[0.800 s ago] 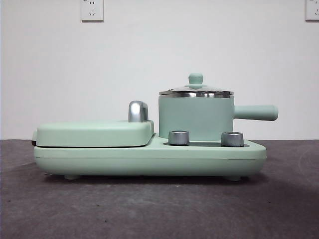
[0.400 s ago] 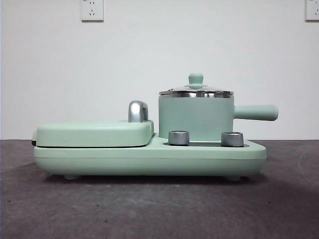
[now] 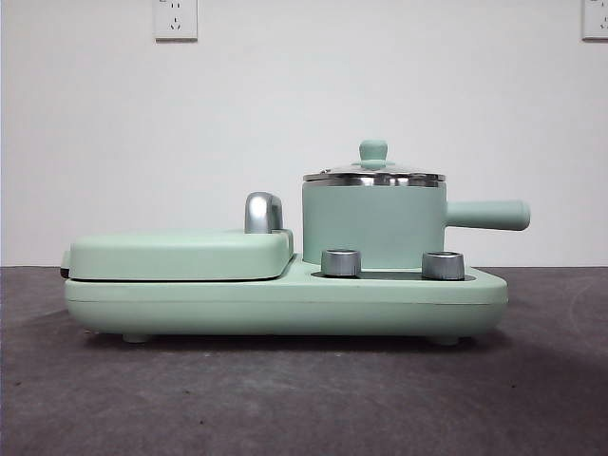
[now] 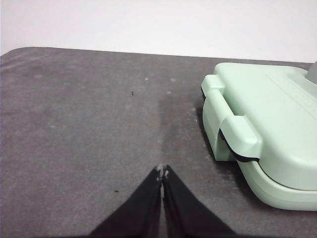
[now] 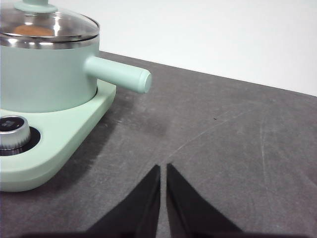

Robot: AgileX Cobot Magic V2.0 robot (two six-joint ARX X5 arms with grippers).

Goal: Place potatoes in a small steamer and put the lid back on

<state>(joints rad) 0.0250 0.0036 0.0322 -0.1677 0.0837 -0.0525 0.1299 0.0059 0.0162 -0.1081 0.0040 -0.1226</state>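
Glass lid (image 3: 373, 175) sits seated on the small steamer (image 3: 372, 224) right of centre in the front view, unchanged over the last second; an orange-brown shape under the glass in the right wrist view (image 5: 30, 30) is probably the potato. Left gripper (image 4: 162, 173) and right gripper (image 5: 163, 171) hang over bare table (image 3: 285, 399), jaws pressed together and empty, so the task reads as complete.

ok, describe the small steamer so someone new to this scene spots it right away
Find the long mint-green appliance base on the dark table. The small steamer stands on its end behind the two silver dials, beside the flat hinged grill plate. It is the only upright cylinder: steel rim, glass lid with a green knob, and a straight side handle pointing away from the grill plate.
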